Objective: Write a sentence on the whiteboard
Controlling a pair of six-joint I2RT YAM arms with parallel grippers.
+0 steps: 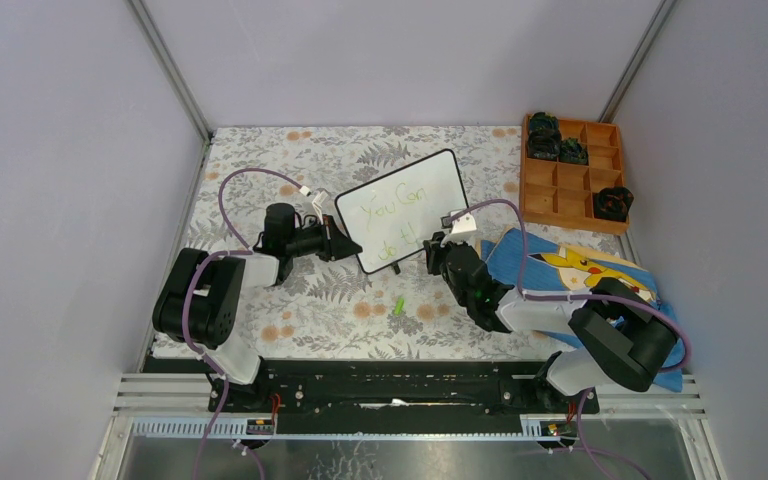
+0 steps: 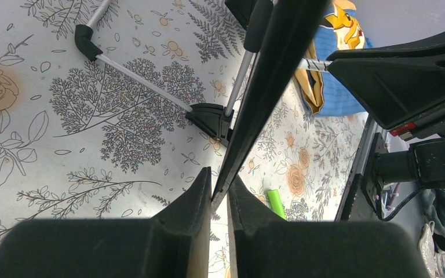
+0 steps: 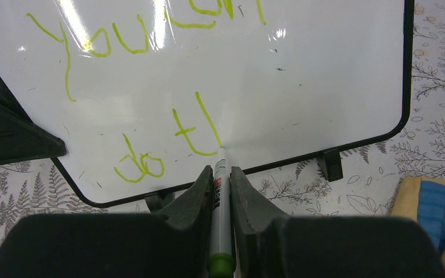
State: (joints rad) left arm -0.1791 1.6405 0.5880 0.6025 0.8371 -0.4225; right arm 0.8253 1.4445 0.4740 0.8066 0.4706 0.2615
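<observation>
On the flowered tablecloth [image 1: 260, 170] the whiteboard [image 1: 405, 208] stands on its feet. The left gripper [image 2: 219, 185] is pinched on its left edge. The right gripper [image 3: 221, 174] clamps a green marker [image 3: 221, 194], tip touching the board at the last stroke of the sentence [image 1: 392, 207], "You Can do tl". A green cap [image 1: 398, 306] lies near the board's front.

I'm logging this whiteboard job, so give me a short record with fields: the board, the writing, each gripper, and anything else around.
whiteboard: propped at a slant, facing the arms
sentence: green, "You Can" above "do t" plus one further stroke; unfinished
left gripper: shut on the whiteboard's side edge
right gripper: shut on the marker, tip touching the board
green cap: lying loose, just in front of the board
wooden tray: far right corner, black items in some compartments
</observation>
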